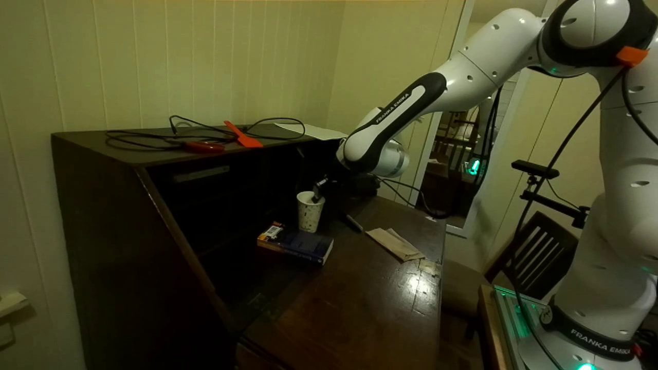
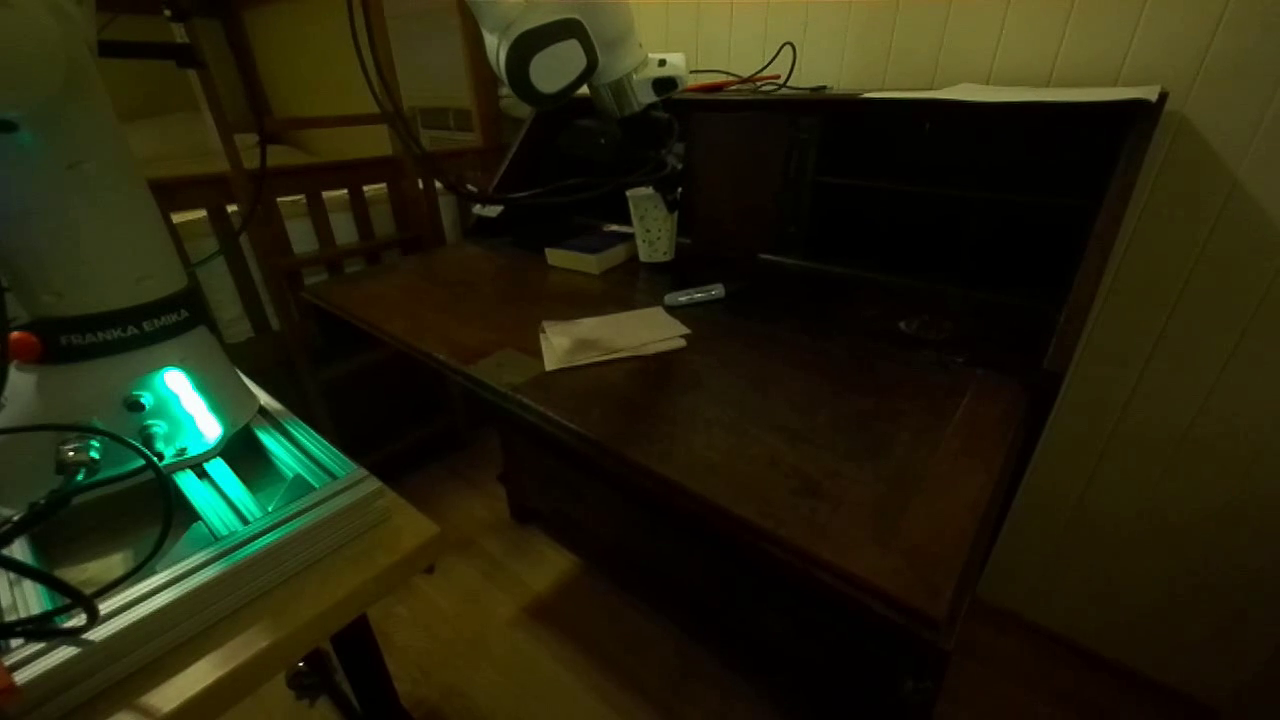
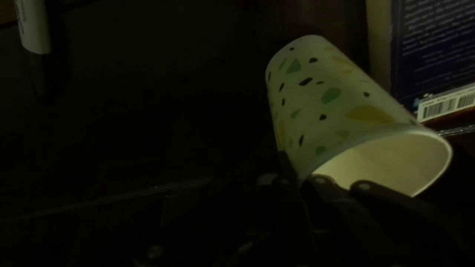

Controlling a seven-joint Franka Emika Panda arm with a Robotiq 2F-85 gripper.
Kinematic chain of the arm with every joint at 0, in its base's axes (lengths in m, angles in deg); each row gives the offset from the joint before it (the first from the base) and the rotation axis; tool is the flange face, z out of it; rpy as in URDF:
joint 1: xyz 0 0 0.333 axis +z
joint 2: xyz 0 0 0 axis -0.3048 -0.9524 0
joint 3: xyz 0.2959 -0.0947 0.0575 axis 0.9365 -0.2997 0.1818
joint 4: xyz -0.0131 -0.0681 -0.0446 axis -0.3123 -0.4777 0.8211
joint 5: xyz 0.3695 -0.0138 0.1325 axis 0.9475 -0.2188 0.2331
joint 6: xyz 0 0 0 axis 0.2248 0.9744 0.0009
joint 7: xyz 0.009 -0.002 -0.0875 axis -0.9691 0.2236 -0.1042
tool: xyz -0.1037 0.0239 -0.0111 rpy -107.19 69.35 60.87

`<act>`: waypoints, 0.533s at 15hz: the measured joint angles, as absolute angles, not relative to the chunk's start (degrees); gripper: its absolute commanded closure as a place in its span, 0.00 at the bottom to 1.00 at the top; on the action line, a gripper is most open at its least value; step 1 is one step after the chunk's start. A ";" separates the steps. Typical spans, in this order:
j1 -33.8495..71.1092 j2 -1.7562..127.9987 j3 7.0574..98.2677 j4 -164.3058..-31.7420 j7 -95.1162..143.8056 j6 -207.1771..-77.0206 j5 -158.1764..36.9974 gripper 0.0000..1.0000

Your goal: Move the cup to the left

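The gripper (image 3: 301, 177) pinches the wall of a small speckled cup (image 1: 310, 216) at its rim, one finger inside the mouth and one outside, as we see most closely in the wrist view, where deep shadow hides much of the mechanism. Green, yellow and black flecks mark the whitish cup. In both exterior views we find it mouth up and close to upright, just beside a dark blue book (image 1: 295, 245) that lies flat on the dark wooden bench (image 1: 339, 308); whether the cup's base touches the wood, we cannot tell. The white Franka Emika arm (image 1: 396, 113) reaches over the bench, its base light (image 2: 190, 405) glowing green in an exterior view. Near the cup but apart from it, we spot a marker (image 2: 694, 295), and just beside the marker, a piece of folded pale paper (image 2: 615, 338). A red spatula (image 1: 245, 137) and a white sheet (image 1: 313, 131) rest on top of the bench's tall cabinet (image 1: 97, 216). Past the bench's edge, in an exterior view, we make out the slatted back of a dark chair (image 1: 555, 230).
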State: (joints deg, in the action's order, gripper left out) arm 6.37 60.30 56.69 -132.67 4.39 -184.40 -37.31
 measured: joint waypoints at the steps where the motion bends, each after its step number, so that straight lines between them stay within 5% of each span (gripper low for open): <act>1: 6.53 60.17 56.76 -132.37 4.39 -183.79 -37.31 0.99; 8: 8.13 60.58 57.01 -130.62 4.38 -175.31 -37.99 0.99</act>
